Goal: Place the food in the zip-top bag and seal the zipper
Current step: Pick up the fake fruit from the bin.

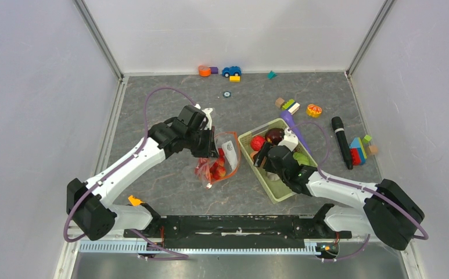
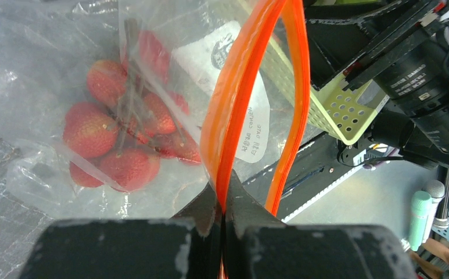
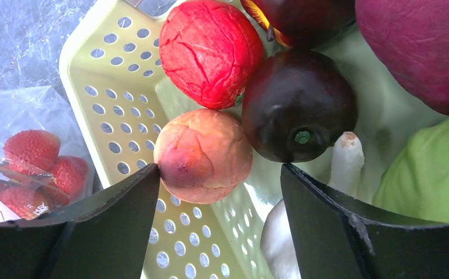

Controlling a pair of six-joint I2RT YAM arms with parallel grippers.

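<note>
The grey mottled table (image 1: 169, 180) carries a pale green basket (image 1: 266, 187) right of centre, with the zip-top bag (image 1: 217, 165) just left of it. Near the upper edge lie an orange piece (image 1: 204, 71), a blue toy car (image 1: 231, 71), a yellow block (image 1: 234, 78) and a teal block (image 1: 272, 74). At the right lie a black microphone-like stick (image 1: 341, 141) and stacked coloured blocks (image 1: 358, 151).

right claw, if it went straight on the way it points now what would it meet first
Most likely the pale peach, lying between the open fingers of the right claw in the green basket. The dark plum sits just beside it, and depth is hard to judge.
</note>
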